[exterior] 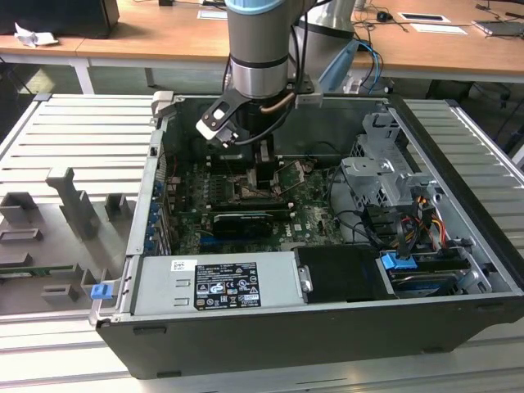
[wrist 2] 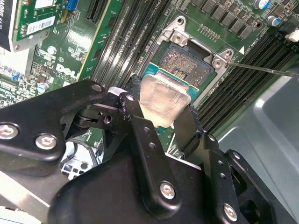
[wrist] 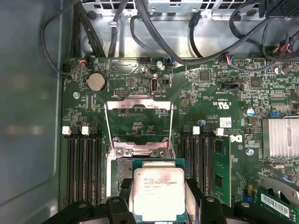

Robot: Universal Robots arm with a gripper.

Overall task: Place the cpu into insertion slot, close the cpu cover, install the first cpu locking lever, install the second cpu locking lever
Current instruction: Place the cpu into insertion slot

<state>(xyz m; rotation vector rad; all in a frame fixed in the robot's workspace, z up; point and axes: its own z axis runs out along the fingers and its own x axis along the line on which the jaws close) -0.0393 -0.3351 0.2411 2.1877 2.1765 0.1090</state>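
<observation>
My gripper [exterior: 266, 166] reaches down into the open computer case, shut on the cpu [wrist 2: 161, 100], a flat square chip with a pale silvery top. In both wrist views its black fingers [wrist 2: 136, 112] clamp two opposite edges of the chip. The cpu [wrist: 158, 193] hangs just over the insertion slot [wrist 2: 192, 63], covering part of its dark recessed centre; whether they touch I cannot tell. The cpu cover [wrist: 138, 103], a thin silvery frame, stands swung open beyond the slot. A thin metal lever rod [wrist 2: 266, 70] sticks out beside the slot.
Black memory slots [wrist: 84, 163] flank the socket on both sides. Cable bundles [wrist: 154, 28] run along the board's far edge. A drive cage [exterior: 385, 176], a power supply [exterior: 217, 282] and a long black card [exterior: 243, 221] crowd the case; its walls [exterior: 155, 164] close it in.
</observation>
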